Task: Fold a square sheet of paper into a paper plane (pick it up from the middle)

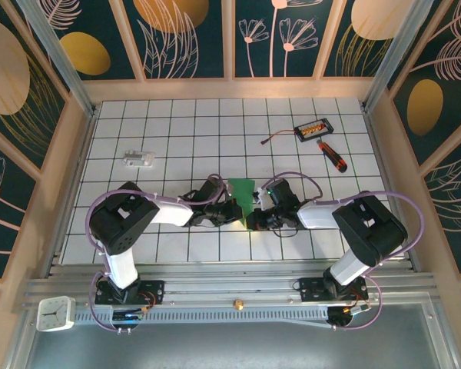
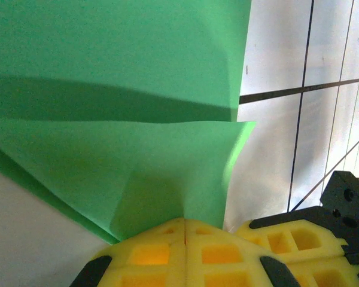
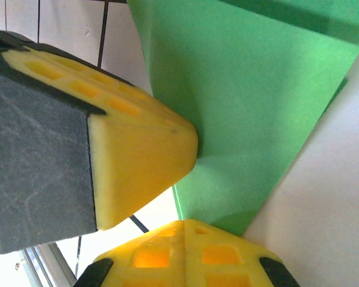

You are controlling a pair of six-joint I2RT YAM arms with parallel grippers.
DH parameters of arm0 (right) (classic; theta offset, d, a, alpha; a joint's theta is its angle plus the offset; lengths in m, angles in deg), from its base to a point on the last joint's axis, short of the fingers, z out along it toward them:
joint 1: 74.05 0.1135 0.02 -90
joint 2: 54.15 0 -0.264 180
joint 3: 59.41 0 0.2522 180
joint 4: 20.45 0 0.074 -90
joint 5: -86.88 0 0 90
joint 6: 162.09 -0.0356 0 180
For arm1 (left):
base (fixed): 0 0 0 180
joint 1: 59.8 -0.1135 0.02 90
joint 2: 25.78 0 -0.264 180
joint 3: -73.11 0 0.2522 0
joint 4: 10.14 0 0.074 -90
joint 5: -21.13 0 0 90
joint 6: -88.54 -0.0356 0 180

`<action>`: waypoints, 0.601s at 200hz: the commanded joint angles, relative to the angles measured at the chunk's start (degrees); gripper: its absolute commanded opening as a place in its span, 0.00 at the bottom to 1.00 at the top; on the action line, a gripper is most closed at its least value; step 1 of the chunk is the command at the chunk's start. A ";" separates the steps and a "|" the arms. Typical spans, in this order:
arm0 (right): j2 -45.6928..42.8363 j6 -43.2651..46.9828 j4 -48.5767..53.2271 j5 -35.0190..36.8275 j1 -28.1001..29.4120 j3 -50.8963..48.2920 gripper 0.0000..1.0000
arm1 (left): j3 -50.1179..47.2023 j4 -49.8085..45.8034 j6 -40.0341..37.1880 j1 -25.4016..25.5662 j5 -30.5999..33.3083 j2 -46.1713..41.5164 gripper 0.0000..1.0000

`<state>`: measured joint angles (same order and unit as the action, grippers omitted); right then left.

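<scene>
— Left of the screwdriver (image 1: 333,156) and somewhat nearer, the square sheet of paper (image 1: 243,196), already creased, is pinched by both: left gripper (image 2: 184,224) and right gripper (image 3: 184,226) are clamped shut on it.
— Then hold both pinches level, match edges, and press the crease firmly.
— Its long axis looks near-to-far, broad end far, narrow end at your pinches.

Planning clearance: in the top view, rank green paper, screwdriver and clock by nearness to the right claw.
1. The green paper, held in the right claw, centre.
2. The screwdriver, far right.
3. The clock, near-left corner.
</scene>
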<state>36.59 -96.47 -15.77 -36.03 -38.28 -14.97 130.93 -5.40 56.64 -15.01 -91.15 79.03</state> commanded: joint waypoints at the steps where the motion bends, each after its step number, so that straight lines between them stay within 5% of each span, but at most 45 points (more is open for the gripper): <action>1: 1.37 0.83 9.88 5.29 -0.26 -3.34 0.00 | -0.09 -4.52 -2.77 -2.78 4.88 1.23 0.00; 120: 1.30 0.65 11.33 5.57 -0.27 -3.78 0.00 | 1.83 -7.81 -8.97 -9.69 7.39 4.08 0.00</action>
<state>36.57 -96.49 -15.79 -35.98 -38.28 -15.08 132.81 -7.92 51.11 -20.73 -92.85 79.95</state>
